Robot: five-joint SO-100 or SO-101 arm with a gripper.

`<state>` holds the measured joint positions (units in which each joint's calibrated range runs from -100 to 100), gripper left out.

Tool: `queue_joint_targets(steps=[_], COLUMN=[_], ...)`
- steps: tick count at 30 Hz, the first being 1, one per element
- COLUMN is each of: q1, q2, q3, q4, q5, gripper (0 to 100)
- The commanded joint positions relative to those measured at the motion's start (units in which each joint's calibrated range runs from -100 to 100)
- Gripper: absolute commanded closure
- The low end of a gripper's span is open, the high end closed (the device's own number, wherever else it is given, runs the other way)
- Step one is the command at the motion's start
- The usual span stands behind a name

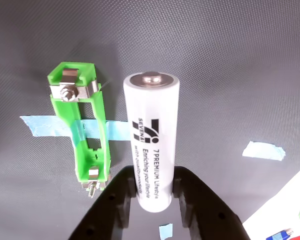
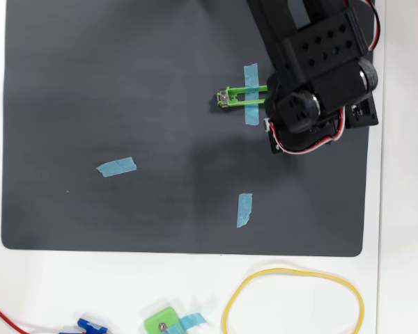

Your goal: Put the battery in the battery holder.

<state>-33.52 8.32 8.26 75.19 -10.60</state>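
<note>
**Battery clamped in gripper, hanging beside the holder**

In the wrist view I see the gripper [image 1: 155, 192] closed on the battery [image 1: 151, 140], its two black fingers [image 1: 115, 200] pressing on the lower part of the cylinder from either side. The battery stands lengthwise up the frame, its metal cap end pointing up toward the camera, dark print running along its white side. It is not in the battery holder [image 1: 82, 127]. The holder sits just to the left of it in this view, roughly parallel, and its slot is empty. I see silver contacts with screws at both ends of the green frame. A blue tape strip [image 1: 45, 126] crosses the holder's middle and pins it to the dark mat [image 1: 230, 60]. I cannot tell whether the battery touches the mat or hangs above it.

In the overhead view the arm [image 2: 313, 76] covers the gripper and the battery, so I get nothing on them from there. The holder [image 2: 238, 97] lies near the upper right of the mat [image 2: 90, 83], its right end under the arm, with the tape strip [image 2: 251, 93] across it.

More tape scraps lie on the mat: one at left [image 2: 116, 166], one lower centre [image 2: 244, 209]. On the white bench [image 2: 404, 278] below the mat are a yellow loop [image 2: 292, 303] and a squarish green block [image 2: 162, 323].
</note>
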Motion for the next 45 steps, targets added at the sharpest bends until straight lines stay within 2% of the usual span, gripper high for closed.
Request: queue_joint_targets(steps=[1,6,11,24,45], q1=[2.3,5.4,8.7,12.2,11.4], q2=[-5.6,-8.5,-10.9,-12.1,-24.1], q3=[2.4,6.3,10.3,16.1,24.3], q4=[-0.5,-1.9,-6.8,-7.6,-7.7], q5=[1.1,3.8,3.9,3.6,3.5], gripper=[100,100,100,100,100])
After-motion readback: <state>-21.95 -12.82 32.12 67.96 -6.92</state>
